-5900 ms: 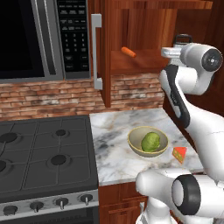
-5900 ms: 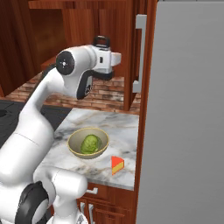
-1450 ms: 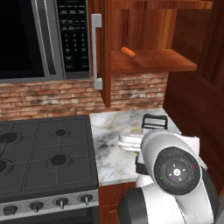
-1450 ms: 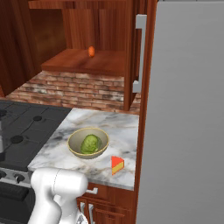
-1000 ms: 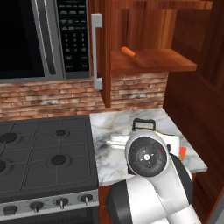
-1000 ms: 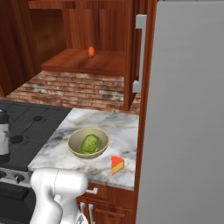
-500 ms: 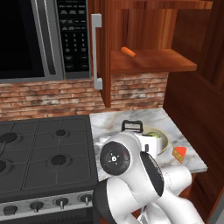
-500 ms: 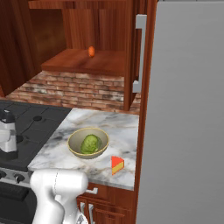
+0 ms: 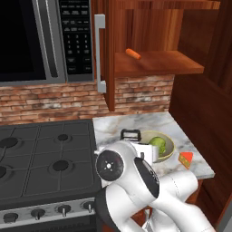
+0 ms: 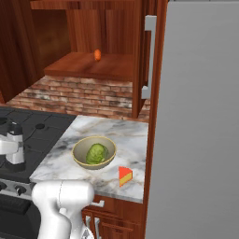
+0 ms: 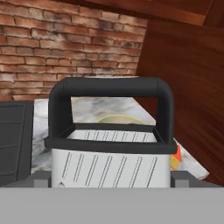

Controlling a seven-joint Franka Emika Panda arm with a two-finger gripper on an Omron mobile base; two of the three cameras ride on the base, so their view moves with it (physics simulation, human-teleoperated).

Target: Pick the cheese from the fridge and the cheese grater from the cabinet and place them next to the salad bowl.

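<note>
The fingers [image 11: 40,178] are clamped on both sides of the cheese grater [image 11: 109,144], holding it upright above the worktop's [image 9: 115,127] stove-side edge. Just past it sits the salad bowl [image 9: 159,146] mid-worktop, with the cheese [image 9: 186,159] by the front right corner. A carrot [image 9: 133,54] lies up on the cabinet [image 9: 156,63] shelf.

Silver cheese grater [image 11: 109,164] — black handle

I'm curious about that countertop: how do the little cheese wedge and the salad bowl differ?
The cheese is a small orange wedge with a red rind; the salad bowl is round, beige-olive and much bigger. The cheese is solid, while the bowl holds a lettuce head. Both rest on the marble counter.
</note>
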